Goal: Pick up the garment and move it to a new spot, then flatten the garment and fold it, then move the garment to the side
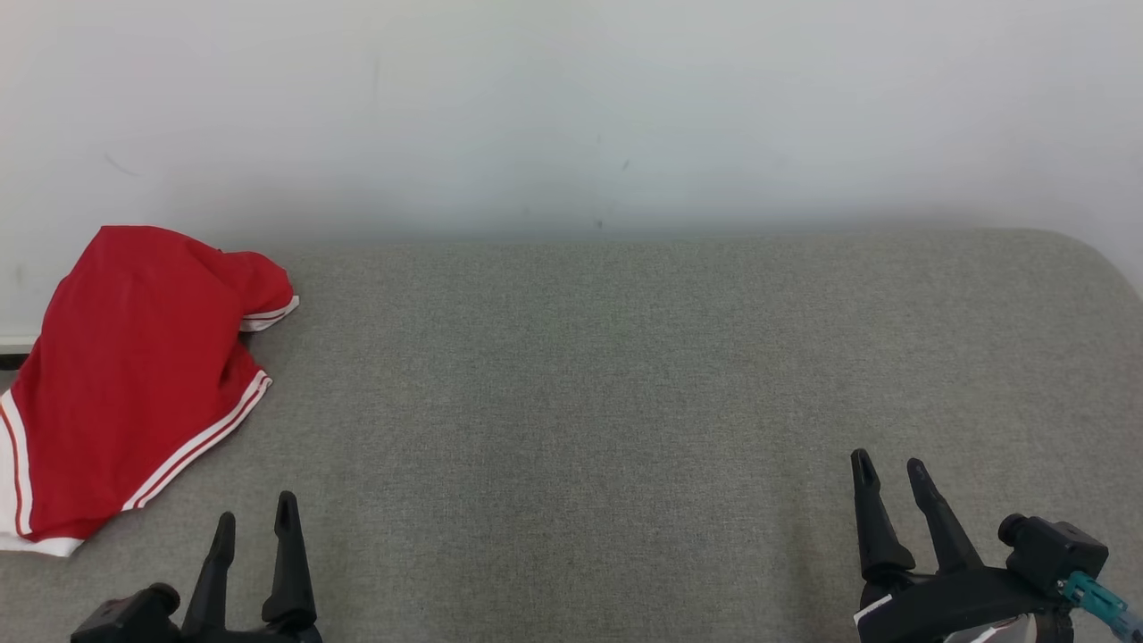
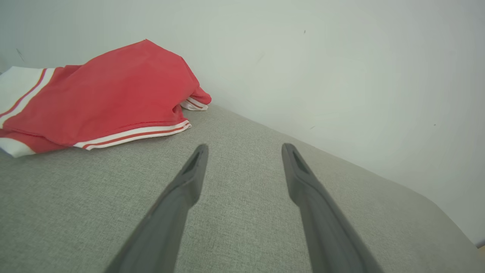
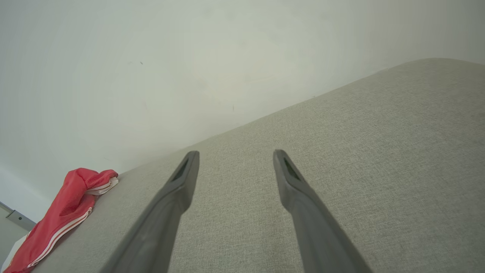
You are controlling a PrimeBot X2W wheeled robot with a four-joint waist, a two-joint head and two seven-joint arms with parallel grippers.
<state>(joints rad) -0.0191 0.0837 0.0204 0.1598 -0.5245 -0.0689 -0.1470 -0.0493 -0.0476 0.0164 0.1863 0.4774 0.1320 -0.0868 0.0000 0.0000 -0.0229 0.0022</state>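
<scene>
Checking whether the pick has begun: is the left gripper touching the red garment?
Apart. The left wrist view shows bare grey surface between the open left gripper and the red garment; the head view agrees.

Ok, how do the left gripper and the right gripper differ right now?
The left gripper sits near the red garment; the right gripper is far from it across the grey fabric surface. The right gripper's fingers lean leftward in the head view; the left gripper's stand straighter. Both are open and hold nothing.
</scene>
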